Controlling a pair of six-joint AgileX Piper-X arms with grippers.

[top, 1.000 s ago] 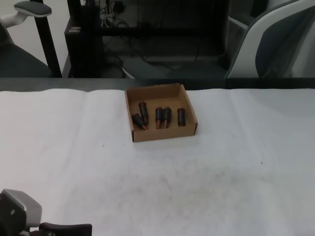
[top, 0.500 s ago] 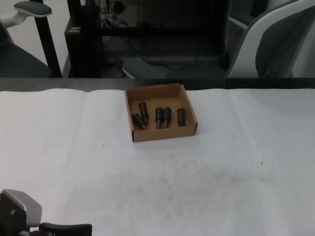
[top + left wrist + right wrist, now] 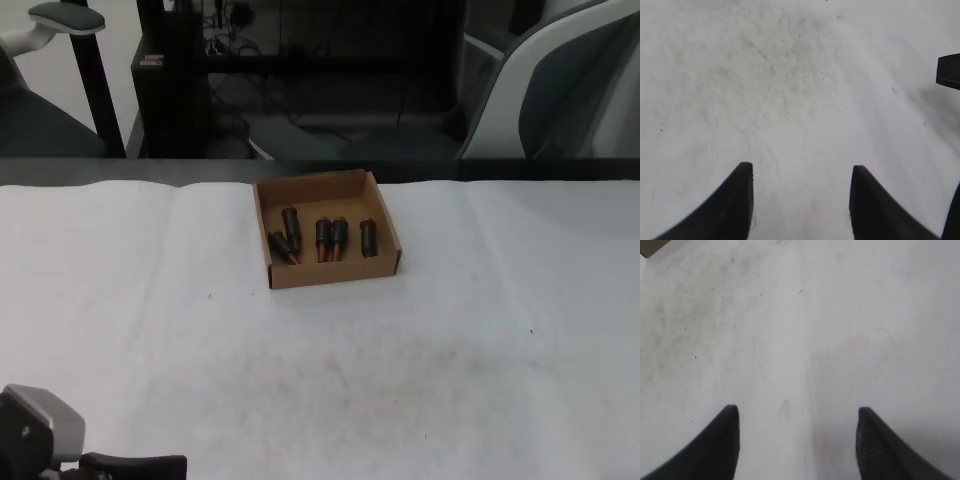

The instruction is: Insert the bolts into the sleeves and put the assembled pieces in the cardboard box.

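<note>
High view: your cardboard box [image 3: 335, 272] holds five dark cylindrical pieces [image 3: 331, 237], all lying flat.
Left wrist view: your left gripper [image 3: 801, 167] is spread wide and empty over the matte, speckled white sheet [image 3: 790, 75].
Right wrist view: your right gripper [image 3: 798, 409] is likewise spread and empty.

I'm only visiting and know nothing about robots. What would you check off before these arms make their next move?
1. Left gripper free to pick: ok, open, nothing between its fingers.
2. Right gripper free to pick: ok, open and holding nothing.
3. Cardboard box ready to receive: ok, it sits upright on the white bench cover with its top open.
4. Pieces delivered: ok, five lie inside the box.
5. Every bolt fully seated in its sleeve: cannot tell, the pieces are too small in the high view.
</note>
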